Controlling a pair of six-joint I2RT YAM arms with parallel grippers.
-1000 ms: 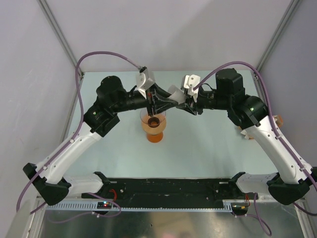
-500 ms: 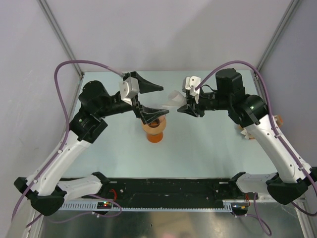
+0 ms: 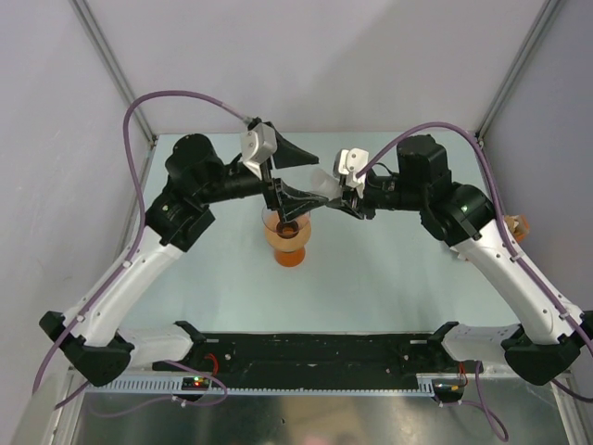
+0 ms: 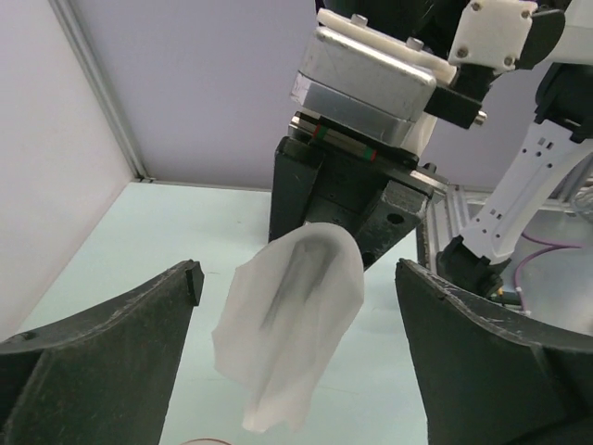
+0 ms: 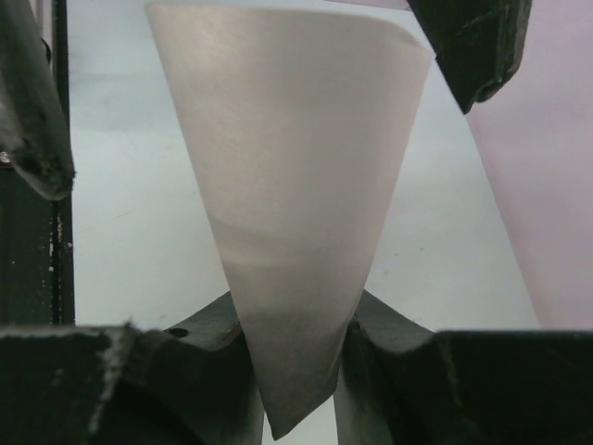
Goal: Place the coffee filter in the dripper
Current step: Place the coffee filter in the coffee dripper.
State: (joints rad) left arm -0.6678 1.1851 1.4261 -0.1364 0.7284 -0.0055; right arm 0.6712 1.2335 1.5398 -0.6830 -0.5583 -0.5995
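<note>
Thin wht paper-cone coffee filter [image 5: 287,185]

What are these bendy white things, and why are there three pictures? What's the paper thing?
They are two robot arms, the left arm and the right arm, fixed to a table. One picture looks down from above. The other two come from a little camera on each wrist, so you see that arm's jaws up close. The right jaws pinch the pointed end of a white paper coffee filter. The left jaws stand wide open on either side of it, not touching. Close by, on the table, stands the dripper, a clear funnel with an orange base.
</note>
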